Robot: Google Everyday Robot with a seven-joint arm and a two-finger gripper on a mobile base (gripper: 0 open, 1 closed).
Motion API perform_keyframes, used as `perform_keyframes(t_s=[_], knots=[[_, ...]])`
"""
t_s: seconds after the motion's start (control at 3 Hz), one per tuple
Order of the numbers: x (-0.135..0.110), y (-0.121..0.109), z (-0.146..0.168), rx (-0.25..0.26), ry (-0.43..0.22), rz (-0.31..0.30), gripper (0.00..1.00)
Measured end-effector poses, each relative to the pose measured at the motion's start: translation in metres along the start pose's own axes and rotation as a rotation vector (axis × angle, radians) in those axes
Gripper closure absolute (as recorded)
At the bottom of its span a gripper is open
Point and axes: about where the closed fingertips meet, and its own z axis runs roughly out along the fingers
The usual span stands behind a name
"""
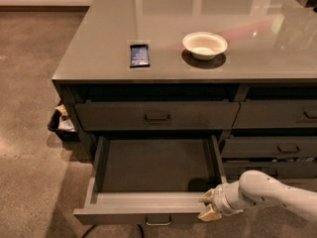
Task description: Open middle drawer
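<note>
Camera view: I look down at a grey cabinet from the front.
Middle drawer: the middle drawer [153,170] sits low on the left side of the cabinet. It is pulled far out toward me. I can see its flat grey bottom, and nothing lies in it.
Pull handle: the small handle [158,221] is in the middle of the drawer's front, at the bottom edge of the view.
End effector: my end effector [206,206] is at the right end of the open drawer's front, right up against it. It is open, but I cannot tell if it is holding the front.
Arm: my white arm [277,193] comes in from the right, low down.
Drawer above: the drawer above [114,117] is pushed in.
Right drawers: the drawers on the right [267,147] are pushed in too.
Worktop: the shiny grey worktop [247,14] carries two things and a dark box at the far right corner.
Bowl: a white bowl [204,44] stands near the front edge.
Packet: a small dark blue packet [139,55] lies flat to the left of the bowl, not touching it.
Bin: a black bin [60,124] sits on the floor by the cabinet's left side.
</note>
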Motion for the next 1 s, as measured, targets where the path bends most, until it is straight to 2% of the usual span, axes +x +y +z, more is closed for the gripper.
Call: perform_keyframes(t_s=[0.33,0.67,1.0], knots=[[0.0000,0.0000,0.0000,0.000,0.000,0.000,0.17],[0.0000,0.0000,0.0000,0.000,0.000,0.000,0.00],[0.0000,0.0001,0.0001,0.000,0.000,0.000,0.00]])
